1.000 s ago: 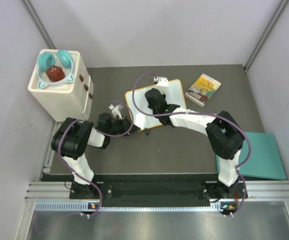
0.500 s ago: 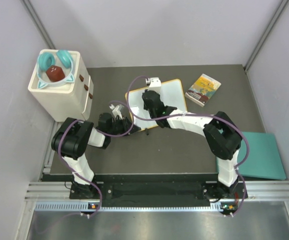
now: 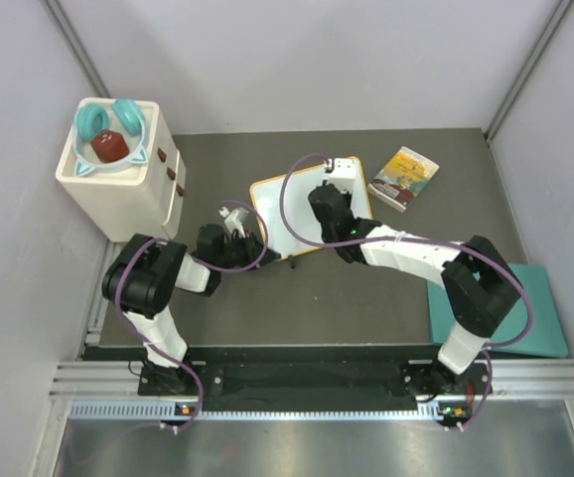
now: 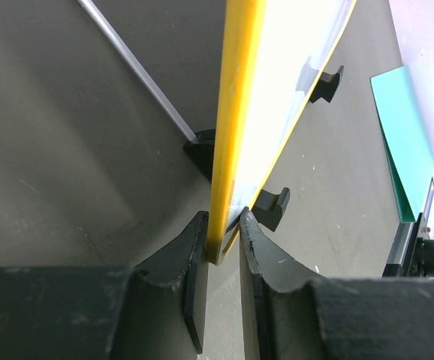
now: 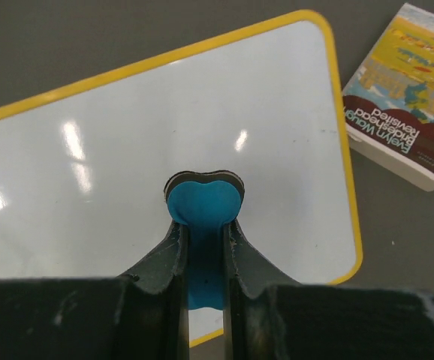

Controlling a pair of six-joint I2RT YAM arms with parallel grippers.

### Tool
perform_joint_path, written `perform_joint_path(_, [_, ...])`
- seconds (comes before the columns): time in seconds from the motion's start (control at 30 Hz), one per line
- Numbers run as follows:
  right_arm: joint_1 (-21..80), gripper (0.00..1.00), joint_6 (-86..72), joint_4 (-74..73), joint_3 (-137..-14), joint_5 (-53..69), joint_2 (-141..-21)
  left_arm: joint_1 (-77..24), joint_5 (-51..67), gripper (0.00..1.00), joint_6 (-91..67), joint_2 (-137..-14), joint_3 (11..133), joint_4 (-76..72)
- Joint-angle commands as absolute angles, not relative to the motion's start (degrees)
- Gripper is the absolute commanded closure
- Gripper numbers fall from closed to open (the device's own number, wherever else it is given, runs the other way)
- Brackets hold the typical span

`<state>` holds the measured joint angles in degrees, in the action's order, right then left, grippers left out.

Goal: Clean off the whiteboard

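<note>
Dark grey table with the whiteboard sitting mid-table, just left of a book. The left gripper is clamped on its yellow frame at the near left edge. The right gripper pinches a blue eraser over the board's far right part.

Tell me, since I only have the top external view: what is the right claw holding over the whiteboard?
Observer: The right claw is shut on a blue eraser with a dark layer under its tip, above the whiteboard.
Operator: Any marks on the board?
Observer: In the right wrist view the visible surface is clean, with only light reflections.
Operator: And the left claw?
Observer: The left claw is pinching the board's yellow frame at its edge, close to a black foot.
</note>
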<state>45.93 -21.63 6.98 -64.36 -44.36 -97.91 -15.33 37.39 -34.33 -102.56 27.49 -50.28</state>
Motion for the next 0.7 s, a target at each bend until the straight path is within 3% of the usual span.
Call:
perform_joint_path(0.0, [45.1, 1.0, -22.9, 6.2, -63.2, -48.0, -92.8, -15.3, 27.9, 1.0, -30.6, -102.6, 25.8, -43.8])
perform_joint_path(0.27, [45.0, 1.0, -29.8, 1.6, -55.4, -48.7, -82.8, -15.6, 25.8, 0.92, -30.8, -99.2, 22.3, -47.4])
perform_joint_path(0.3, [45.0, 1.0, -30.8, 0.8, -54.8, -48.5, -80.7, -15.6, 25.5, 0.82, -30.9, -98.4, 22.0, -47.6])
perform_joint_path(0.37, [45.1, 1.0, -33.8, -1.8, -52.5, -46.9, -77.3, -15.7, 24.6, 0.76, -31.0, -97.6, 20.6, -49.3])
perform_joint_path(0.53, [45.0, 1.0, -40.8, -4.4, -44.8, -43.0, -69.8, -15.8, 25.3, 0.47, -30.9, -96.3, 19.5, -51.3])
perform_joint_path(0.67, [45.1, 1.0, -43.8, -5.9, -41.0, -39.7, -65.6, -16.4, 26.5, 0.43, -29.5, -96.6, 20.8, -49.8])
